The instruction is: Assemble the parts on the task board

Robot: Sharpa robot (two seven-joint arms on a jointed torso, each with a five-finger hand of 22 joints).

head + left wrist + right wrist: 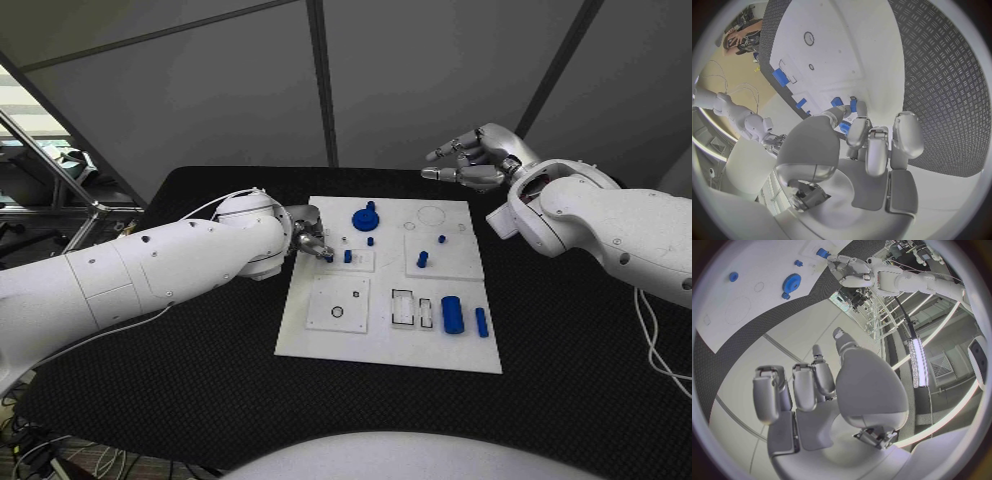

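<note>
Status: task board [382, 350] sits mid-counter [188, 400], and assembly looks early to partway, as a judgement.

Left hand [310, 238] is at the board's left edge, fingers curled in over a small blue peg [348, 256] standing in the left-middle panel. In the left wrist view the fingertips [856, 121] close around a small blue piece [853, 105]; I read that as a pinch on it, likely seating or picking it.

Right hand [469, 160] is up beyond the board's far right corner, well apart from it, holding nothing. Fingers loosely bent and apart in the right wrist view [811, 390].

Looks placed already:
- blue gear [366, 216] on the far-left panel, with a small peg just near of it
- blue peg [423, 259] upright in the right-middle panel, plus one small stud near it

Looks left:
- large blue cylinder [453, 314] and slim blue bar [482, 322] lying loose on the near-right of the board
- empty rectangular slots [404, 307] just left of them
- round ring outline [431, 213] on the far-right panel unfilled
- near-left panel [338, 305] shows holes only

Can't tell whether the pegs are fully seated.
</note>
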